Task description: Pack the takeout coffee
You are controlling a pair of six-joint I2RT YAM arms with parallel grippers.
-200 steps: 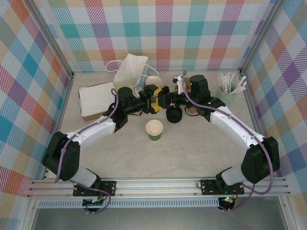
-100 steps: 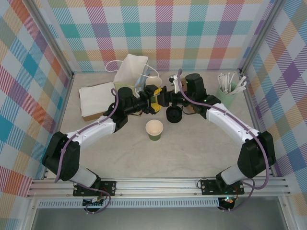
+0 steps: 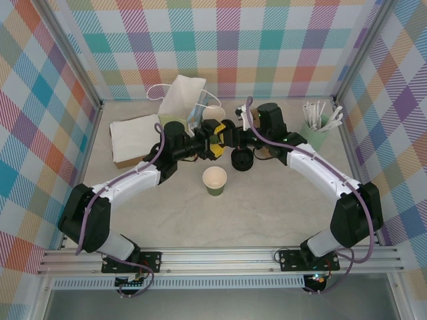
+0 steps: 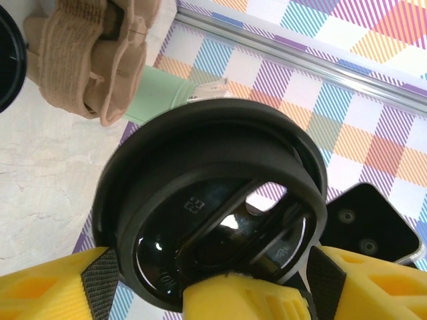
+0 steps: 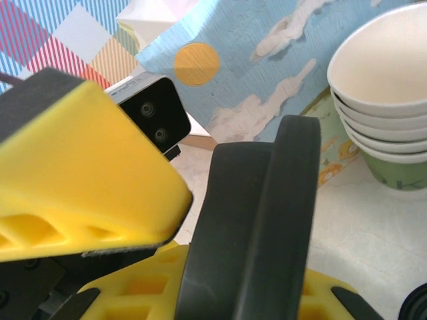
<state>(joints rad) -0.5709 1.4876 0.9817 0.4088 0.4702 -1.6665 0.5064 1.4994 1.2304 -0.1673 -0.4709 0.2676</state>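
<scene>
The dark green paper cup (image 3: 215, 180) stands open and upright on the table, nearer the arms than both grippers. Behind it the two grippers meet around one black lid (image 4: 213, 167). My right gripper (image 5: 247, 293) is shut on the lid's rim (image 5: 267, 220), seen edge-on, and one of its yellow fingers (image 4: 247, 300) lies across the lid's lower face. My left gripper (image 4: 213, 280) is open wide. Its grey pads (image 4: 103, 280) flank the lid's two sides at the fingertips. In the top view the left gripper (image 3: 215, 139) and right gripper (image 3: 230, 137) almost touch.
A stack of black lids (image 3: 241, 160) sits just right of the cup. Nested cream-rimmed cups (image 5: 380, 87) stand behind the grippers beside a white paper bag (image 3: 181, 93). A flat white bag (image 3: 133, 137) lies far left. The mint pot of sticks (image 3: 317, 130) stands far right, with a cardboard carrier (image 4: 87, 53) nearby.
The right gripper closed on the lid beside the left gripper. The left gripper's yellow fingers still show spread wide around it.
</scene>
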